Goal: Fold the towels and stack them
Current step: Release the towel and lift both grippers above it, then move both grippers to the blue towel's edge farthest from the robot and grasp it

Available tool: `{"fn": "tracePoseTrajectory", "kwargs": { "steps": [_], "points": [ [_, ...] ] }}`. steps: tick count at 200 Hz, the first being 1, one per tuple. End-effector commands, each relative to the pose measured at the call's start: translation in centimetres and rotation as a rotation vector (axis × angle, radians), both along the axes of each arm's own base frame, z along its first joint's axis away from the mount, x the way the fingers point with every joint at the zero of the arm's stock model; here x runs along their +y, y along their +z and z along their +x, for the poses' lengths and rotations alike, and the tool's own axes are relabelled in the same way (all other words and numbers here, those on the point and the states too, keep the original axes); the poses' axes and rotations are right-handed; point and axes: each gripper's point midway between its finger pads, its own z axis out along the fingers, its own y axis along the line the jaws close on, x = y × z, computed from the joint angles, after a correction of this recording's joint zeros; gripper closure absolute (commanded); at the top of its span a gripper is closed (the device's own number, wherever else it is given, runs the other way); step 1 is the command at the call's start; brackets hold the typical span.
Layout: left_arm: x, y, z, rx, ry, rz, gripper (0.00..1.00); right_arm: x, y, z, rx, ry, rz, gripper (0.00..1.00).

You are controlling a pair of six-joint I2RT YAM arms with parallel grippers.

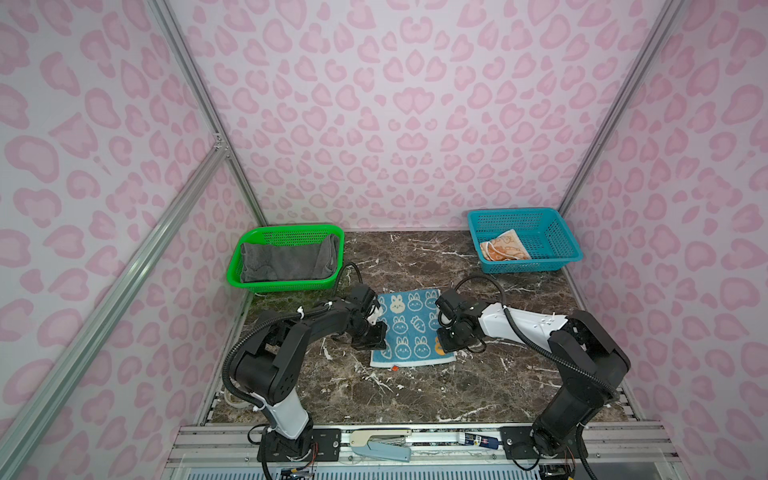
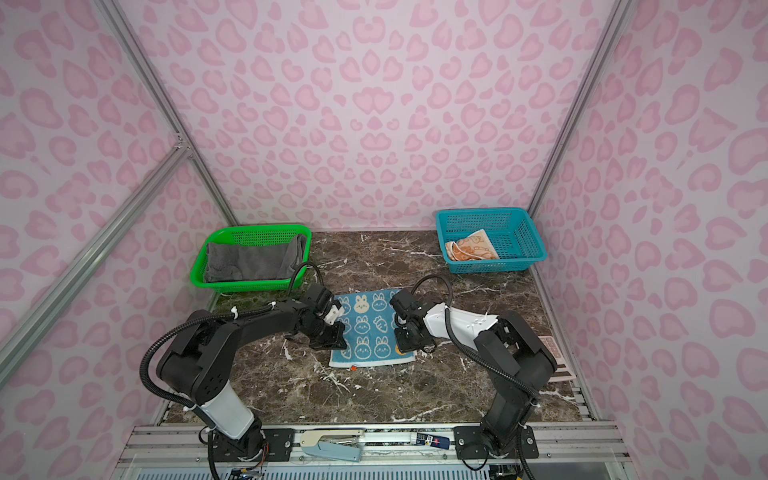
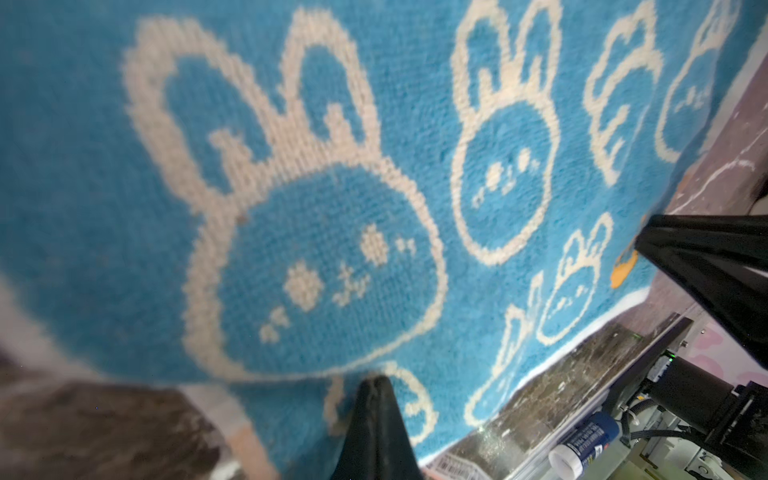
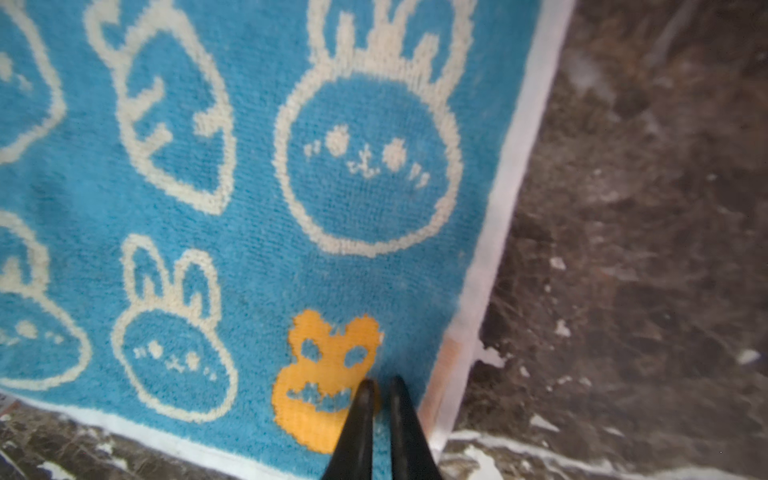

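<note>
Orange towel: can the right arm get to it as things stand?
Likely yes: the right gripper looks free above the blue towel. The way to the teal basket looks open.

I count three towels: one blue towel (image 1: 411, 328) with rabbits, one grey towel (image 1: 286, 259) and one orange towel (image 1: 503, 247). There are two baskets: one green basket (image 1: 249, 282) and one teal basket (image 1: 557, 249). I have two claws, my left claw (image 3: 374, 386) and my right claw (image 4: 379, 384). There is one desk (image 1: 415, 395). On the front rail I see one stapler (image 1: 380, 444) and one tube (image 1: 478, 439).
</note>
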Motion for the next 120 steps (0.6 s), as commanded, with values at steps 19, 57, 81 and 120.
{"fn": "tracePoseTrajectory", "kwargs": {
  "steps": [19, 57, 81, 120],
  "points": [
    [0.2, 3.4, 1.9, -0.073, 0.01, 0.036, 0.82, 0.5, 3.3, 2.1, -0.092, 0.01, 0.044, 0.86],
    [0.2, 8.1, 5.6, -0.217, 0.045, 0.052, 0.58, 0.6, 6.5, 6.1, -0.21, -0.074, 0.161, 0.81],
    [0.8, 9.4, 8.4, -0.269, 0.104, 0.035, 0.46, -0.5, 6.7, 9.0, -0.241, -0.132, 0.179, 0.74],
    [1.7, 8.8, 12.3, -0.305, 0.129, 0.05, 0.37, -0.9, 6.5, 13.5, -0.26, -0.158, 0.205, 0.66]
  ]
}}
